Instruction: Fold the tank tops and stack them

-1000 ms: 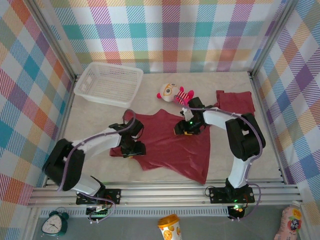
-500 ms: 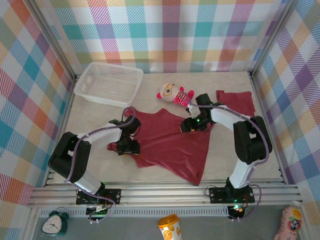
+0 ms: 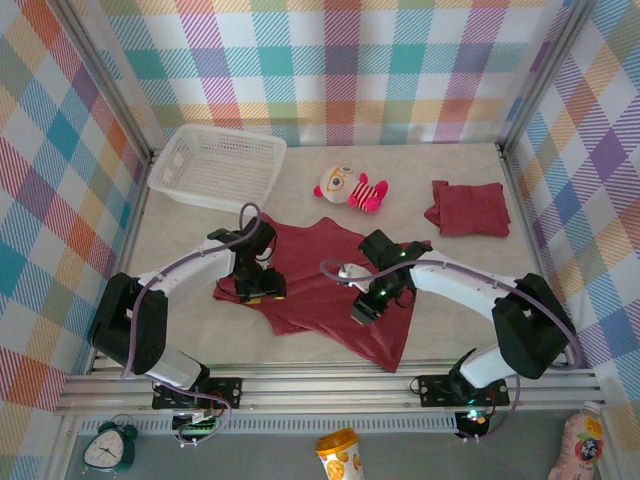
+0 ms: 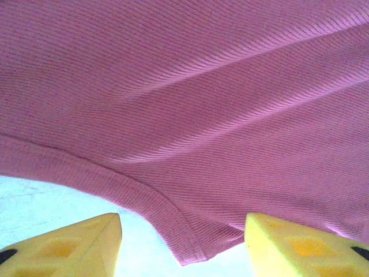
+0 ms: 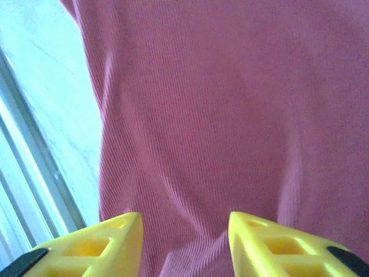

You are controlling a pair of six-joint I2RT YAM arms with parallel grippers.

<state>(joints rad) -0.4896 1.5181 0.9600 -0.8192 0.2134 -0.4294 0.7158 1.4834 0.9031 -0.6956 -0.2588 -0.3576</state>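
Tank top, the maroon one that is opened out, lies rumpled across the middle of the table. Its longest stretch runs on a diagonal from the far left, beside the left arm, down to a drooping corner at the near right. A pointed peak of cloth aims at the far wall. Which end is the neck I cannot tell from overhead.

The second tank top sits as a compact folded packet at the far right. Its long side runs left to right across the table, apart from the spread one.

The left gripper stands on the left edge of the open top. In the wrist view its yellow fingers are spread wide. The ribbed cloth lies just beyond them, and a stitched hem curves down into the gap over pale tabletop.

The right gripper is over the near right part of the same garment. Its fingers are also parted, with flat ribbed fabric in the space between them and the table's metal rail off to the left.

A white plastic basket rests at the far left corner, its lattice floor visible from wall to wall. A small striped plush doll lies on the table between the basket and the folded packet, just beyond the spread top's peak.
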